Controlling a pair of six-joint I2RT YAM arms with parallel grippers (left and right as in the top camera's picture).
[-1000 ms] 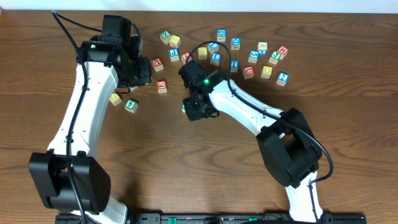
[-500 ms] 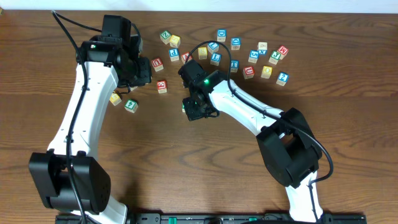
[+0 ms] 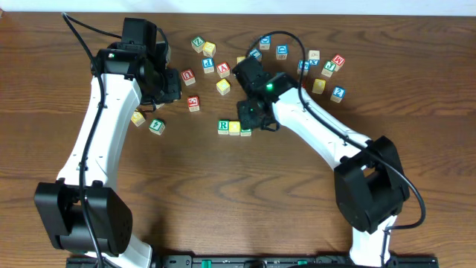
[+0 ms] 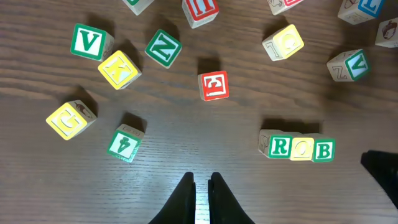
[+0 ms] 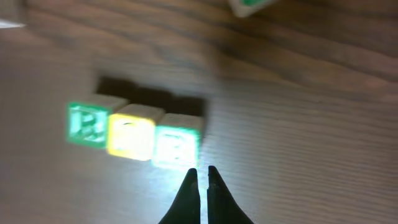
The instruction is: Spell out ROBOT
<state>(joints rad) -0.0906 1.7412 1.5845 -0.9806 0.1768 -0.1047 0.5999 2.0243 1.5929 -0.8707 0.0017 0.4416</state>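
Three cubes sit in a row near the middle of the table point(image 3: 223, 193), touching side by side: R cube point(image 4: 280, 146), yellow cube point(image 4: 303, 148), B cube point(image 4: 323, 149). The letters read R-O-B in the left wrist view. The row stands flat on the wood, apart from the other cubes.

The right gripper point(image 5: 200, 172) has its jaws pressed together and holds nothing. Its tips are a little above and to the right of the B cube. The right wrist view is blurred, but they do not touch it. From overhead the right arm covers part of the B cube.

The left gripper point(image 4: 200, 179) is also fully closed and empty. It hangs over bare wood, well apart from the row, which lies off to one side in its view.

Loose cubes near the left gripper: a red cube point(image 4: 213, 85), a green 4 cube point(image 4: 126, 144), a green N cube point(image 4: 163, 48) and a green V cube point(image 4: 89, 42). A loose yellow cube point(image 3: 223, 86) lies near the row, on its far side. Blue-lettered cubes point(image 3: 338, 93) are scattered at the far right of the table. Their letters are too small to read, so I cannot pick out the T.
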